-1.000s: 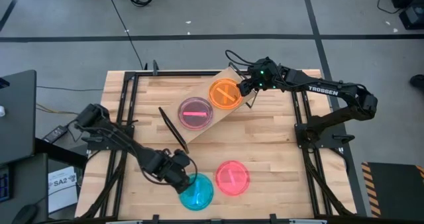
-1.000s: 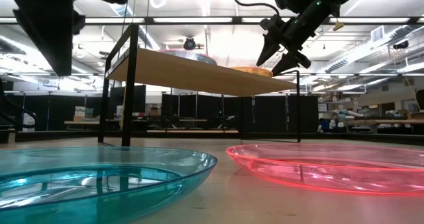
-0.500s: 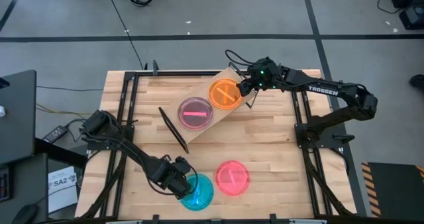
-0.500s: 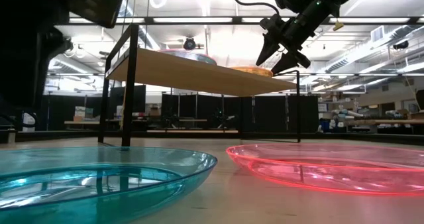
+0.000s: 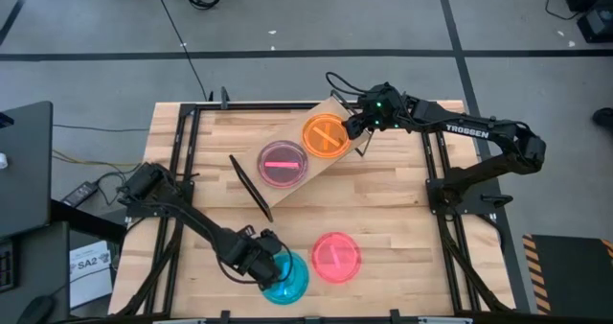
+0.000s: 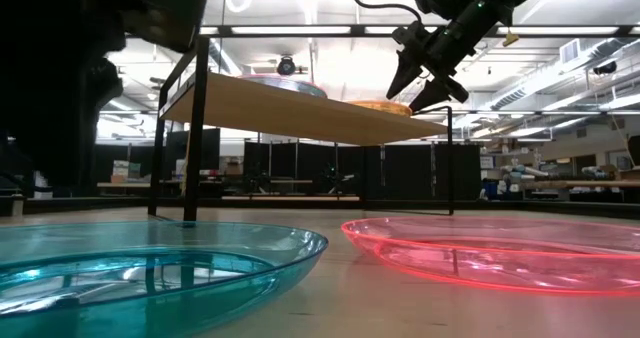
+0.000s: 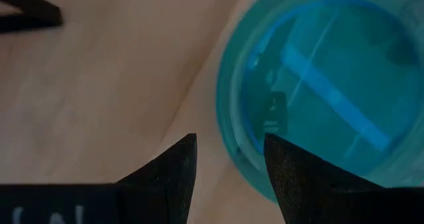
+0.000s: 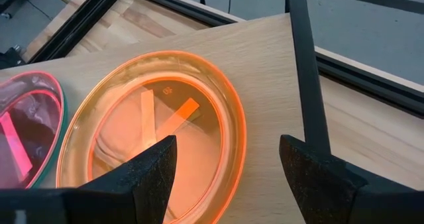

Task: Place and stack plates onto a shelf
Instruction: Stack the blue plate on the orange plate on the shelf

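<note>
In the high view, the left gripper (image 5: 271, 264) is seen low over the table, spread, at the rim of a round translucent blue plastic plate (image 5: 287, 277); a round translucent pink plate (image 5: 336, 257) lies just beside that. The right gripper (image 5: 352, 129) is held spread at the edge of a translucent orange plate (image 5: 325, 135) on the light wooden shelf board (image 5: 330, 108), whose long axis runs diagonally; a pink plate rimmed green (image 5: 283, 163) sits farther along it.

In the low view, the left arm is only a dark mass, and both near plates are cut off.

In the left wrist view, the blue plate's rim (image 7: 228, 111) is seen between the parted fingers (image 7: 173, 168).

In the right wrist view, the orange plate (image 8: 119, 124) is partly hidden behind the open fingers (image 8: 156, 168).
</note>
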